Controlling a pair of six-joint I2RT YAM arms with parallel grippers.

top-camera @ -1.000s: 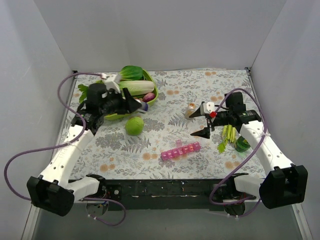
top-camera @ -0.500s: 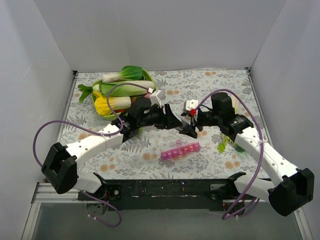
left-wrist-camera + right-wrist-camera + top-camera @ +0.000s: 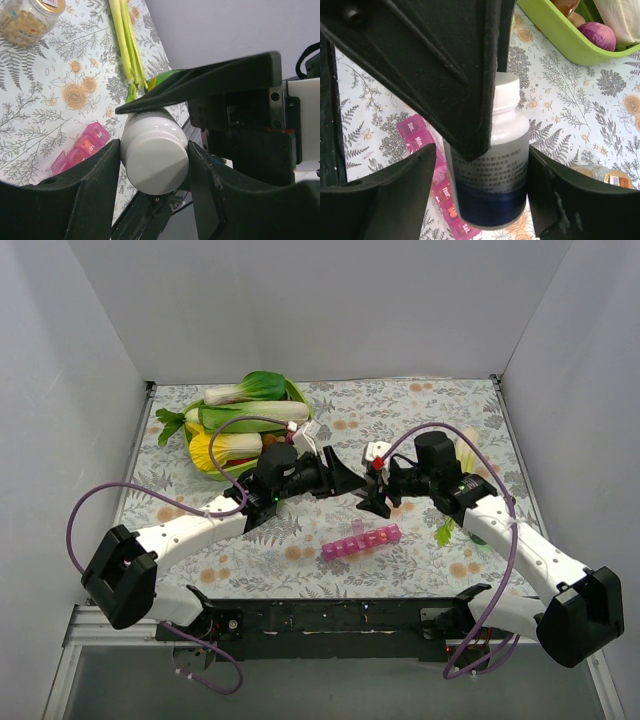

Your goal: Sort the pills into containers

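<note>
A white pill bottle [image 3: 492,170] with a white cap [image 3: 155,160] and a blue-banded label hangs above the mat at mid-table. My left gripper [image 3: 154,165] [image 3: 350,483] is shut on its cap. My right gripper [image 3: 480,170] [image 3: 375,495] faces it, open, with a finger on each side of the bottle's body and a narrow gap showing on the left side. The containers, a pink organiser strip [image 3: 361,540] [image 3: 427,165] [image 3: 82,150], lie on the mat just below the bottle. No loose pills are in view.
A small clear jar [image 3: 27,20] [image 3: 607,176] with brownish contents stands behind the grippers. Celery stalks [image 3: 125,40] [image 3: 445,530] lie to the right. A green bowl [image 3: 555,35] of vegetables [image 3: 250,415] sits at the back left. White walls enclose the table.
My left arm has swung from the bowl to mid-table. My right gripper has moved left to meet it, and its jaws have come in a little around the bottle.
</note>
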